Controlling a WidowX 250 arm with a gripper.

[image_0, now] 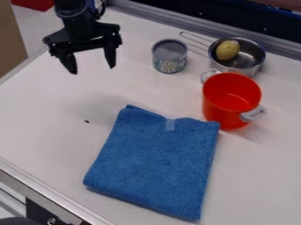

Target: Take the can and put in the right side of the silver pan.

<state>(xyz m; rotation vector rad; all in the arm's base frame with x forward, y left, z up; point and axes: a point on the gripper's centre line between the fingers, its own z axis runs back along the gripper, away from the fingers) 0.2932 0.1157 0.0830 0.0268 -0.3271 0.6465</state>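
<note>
We see pale counter (53,114), metal rail (194,27) along far side, dark area (176,8) beyond. Brown panel (12,39) at left edge of view, red item (35,3) at top left. We count one black gripper (92,70), hanging upper left, jaws spread wide; one can (169,56), upright on counter, between gripper and pan; one silver pan (253,55) with wire handle, holding one yellow potato-like item (227,50) left of centre; one orange-red pot (232,96), two grey handles; one folded blue cloth (156,162).
</note>
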